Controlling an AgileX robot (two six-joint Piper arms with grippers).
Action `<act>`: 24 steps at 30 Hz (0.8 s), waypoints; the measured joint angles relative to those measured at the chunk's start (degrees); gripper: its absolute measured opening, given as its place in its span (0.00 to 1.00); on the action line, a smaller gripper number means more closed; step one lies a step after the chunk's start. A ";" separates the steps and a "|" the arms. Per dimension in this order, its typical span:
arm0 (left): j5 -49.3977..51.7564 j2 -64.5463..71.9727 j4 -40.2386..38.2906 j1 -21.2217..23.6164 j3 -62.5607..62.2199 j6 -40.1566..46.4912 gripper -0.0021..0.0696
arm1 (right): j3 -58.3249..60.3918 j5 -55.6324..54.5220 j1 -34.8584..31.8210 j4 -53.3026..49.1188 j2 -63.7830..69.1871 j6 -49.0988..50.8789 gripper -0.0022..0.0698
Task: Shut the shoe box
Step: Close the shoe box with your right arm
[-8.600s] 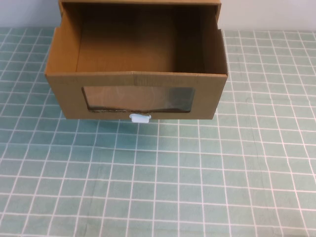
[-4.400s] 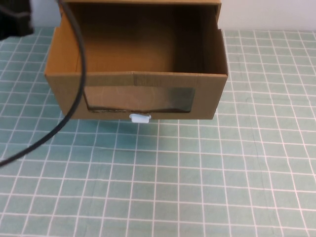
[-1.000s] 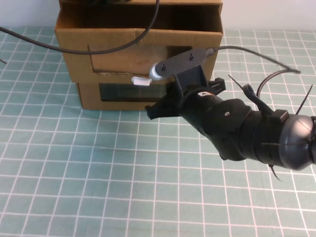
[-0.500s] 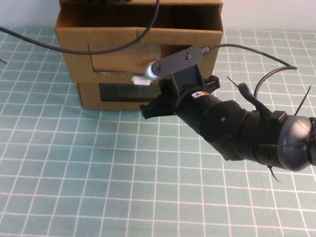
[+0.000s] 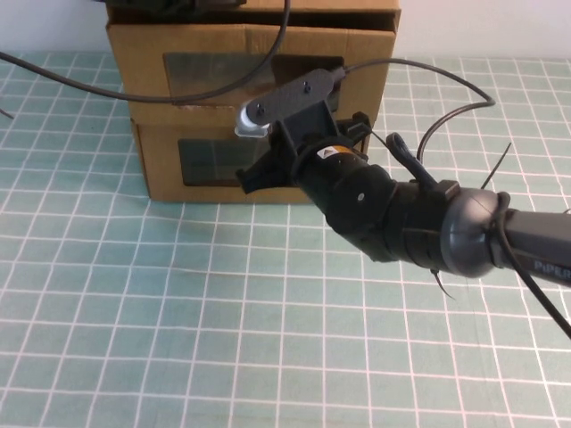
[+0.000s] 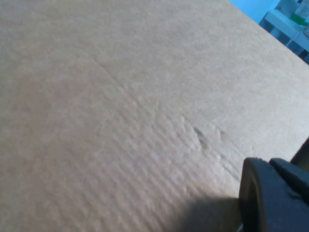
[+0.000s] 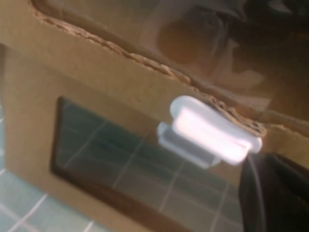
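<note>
The shoe box point(image 5: 143, 80) is the upper of two stacked brown cardboard boxes. Its drawer front has a clear window point(image 5: 223, 71) and a small white pull tab point(image 5: 246, 127) just below it. The drawer is pushed almost fully in, with only a thin dark gap along its top. My right gripper point(image 5: 272, 159) is against the drawer front beside the tab. The tab point(image 7: 212, 129) also shows close up in the right wrist view, next to the gripper point(image 7: 275, 193). My left gripper point(image 5: 169, 7) is on top of the box, resting on bare cardboard point(image 6: 120, 96).
The lower cardboard box point(image 5: 161, 174) has its own window point(image 5: 207, 160) and stands on the green gridded mat point(image 5: 178, 312). Black cables point(image 5: 134, 89) loop in front of the boxes. My right arm point(image 5: 419, 223) reaches across the right half of the mat.
The drawer front has slid back into the shoe box, so the open gap on top has shrunk to a thin strip. My right gripper moved forward with it.
</note>
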 joint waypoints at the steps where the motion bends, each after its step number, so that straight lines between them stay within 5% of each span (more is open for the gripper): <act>1: 0.00 0.00 -0.04 0.00 0.00 0.00 0.02 | -0.62 0.00 -0.44 -0.04 0.48 0.00 0.01; 24: 1.04 -2.42 0.01 2.21 0.00 -0.09 0.02 | -5.56 13.78 -5.32 -0.42 0.83 -6.18 0.01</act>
